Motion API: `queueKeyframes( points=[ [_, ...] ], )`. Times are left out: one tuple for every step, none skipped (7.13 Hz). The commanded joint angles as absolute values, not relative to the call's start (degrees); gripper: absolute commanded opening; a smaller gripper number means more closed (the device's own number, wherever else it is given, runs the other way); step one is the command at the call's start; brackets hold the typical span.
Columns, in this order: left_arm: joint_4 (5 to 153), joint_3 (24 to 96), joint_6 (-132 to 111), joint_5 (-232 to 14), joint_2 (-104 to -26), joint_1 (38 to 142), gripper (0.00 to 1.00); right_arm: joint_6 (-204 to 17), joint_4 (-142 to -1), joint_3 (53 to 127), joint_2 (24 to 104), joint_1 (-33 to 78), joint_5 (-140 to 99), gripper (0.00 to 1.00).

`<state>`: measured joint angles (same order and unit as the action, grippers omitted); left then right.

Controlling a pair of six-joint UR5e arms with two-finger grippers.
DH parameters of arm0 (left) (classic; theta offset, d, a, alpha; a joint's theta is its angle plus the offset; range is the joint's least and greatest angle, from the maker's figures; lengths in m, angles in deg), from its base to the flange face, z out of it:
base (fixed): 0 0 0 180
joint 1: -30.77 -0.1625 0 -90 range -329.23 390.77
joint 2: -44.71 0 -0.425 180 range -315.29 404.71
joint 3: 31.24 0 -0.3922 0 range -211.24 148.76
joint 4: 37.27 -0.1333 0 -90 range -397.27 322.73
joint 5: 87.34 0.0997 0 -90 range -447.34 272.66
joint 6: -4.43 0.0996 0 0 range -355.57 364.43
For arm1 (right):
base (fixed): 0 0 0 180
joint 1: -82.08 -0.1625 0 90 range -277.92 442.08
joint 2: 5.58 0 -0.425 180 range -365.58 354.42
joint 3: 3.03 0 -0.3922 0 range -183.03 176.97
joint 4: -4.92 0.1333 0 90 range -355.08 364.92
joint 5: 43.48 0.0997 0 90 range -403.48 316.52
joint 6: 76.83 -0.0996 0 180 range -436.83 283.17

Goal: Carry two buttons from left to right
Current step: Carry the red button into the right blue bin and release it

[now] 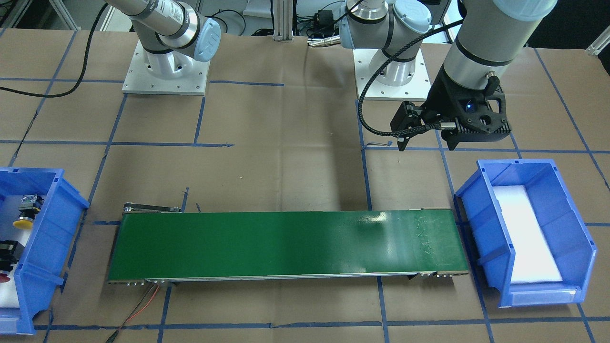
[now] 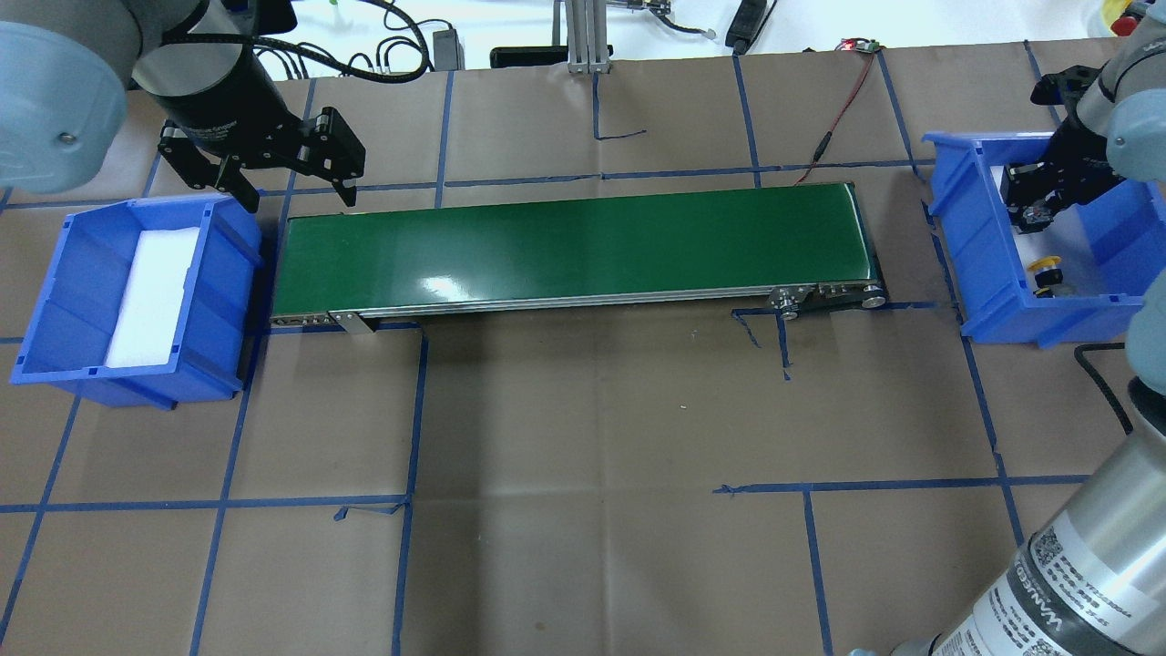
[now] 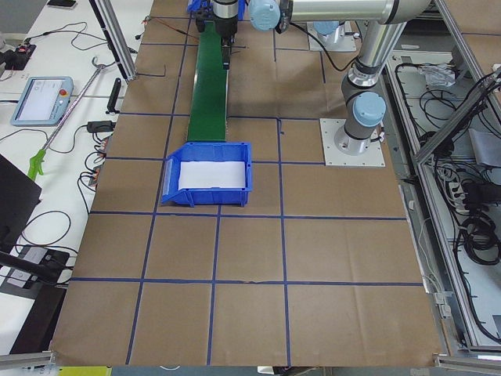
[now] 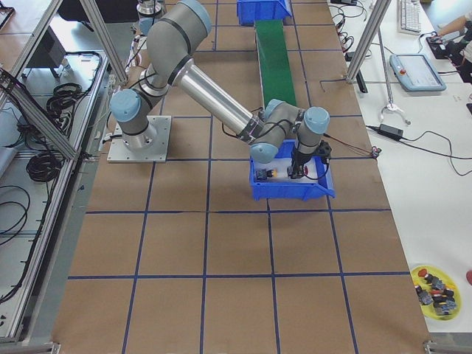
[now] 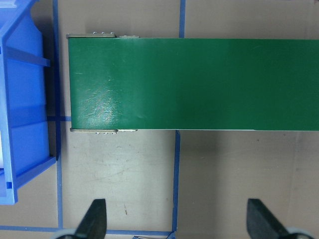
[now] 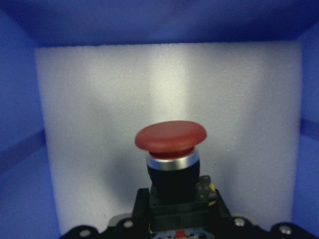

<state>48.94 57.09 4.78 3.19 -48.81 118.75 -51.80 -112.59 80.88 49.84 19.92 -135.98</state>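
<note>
The red button (image 6: 171, 138) is close in the right wrist view, its black body between the fingers of my right gripper (image 2: 1027, 202), which is opening inside the blue bin (image 2: 967, 239) at the belt's right end. Its red cap also shows at the edge of the front-facing view (image 1: 2, 277). The yellow button (image 2: 1046, 268) lies on the white foam in the same bin, beside the gripper and apart from it. My left gripper (image 2: 284, 173) is open and empty. It hovers above the table at the left end of the green conveyor belt (image 2: 565, 251).
A second blue bin (image 2: 223, 273) with a white foam pad stands at the belt's left end, close under the left gripper. A red and black wire (image 2: 833, 128) runs from the belt's far right corner. Blue tape lines grid the brown table.
</note>
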Motion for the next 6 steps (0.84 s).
queueKeyframes(
  points=[
    [48.9,57.1,4.8,3.2,-48.8,118.8,1.00,-51.8,-112.5,80.6,49.9,19.9,-135.8,0.82],
    [48.9,57.1,4.8,3.2,-48.8,118.8,1.00,-51.9,-112.6,80.5,49.9,19.9,-135.6,0.84],
    [48.9,57.1,4.8,3.2,-48.8,118.8,1.00,-51.8,-112.5,80.3,50.1,19.9,-133.8,0.84],
    [49.0,57.1,4.8,3.2,-48.8,118.8,1.00,-51.8,-112.2,80.3,50.9,19.8,-133.7,0.84],
    [48.9,57.1,4.8,3.2,-48.8,118.8,1.00,-51.8,-112.1,80.3,52.2,19.3,-133.7,1.00],
    [48.9,57.1,4.8,3.2,-48.8,118.8,1.00,-51.8,-111.7,80.5,54.7,19.2,-133.8,1.00]
  ],
)
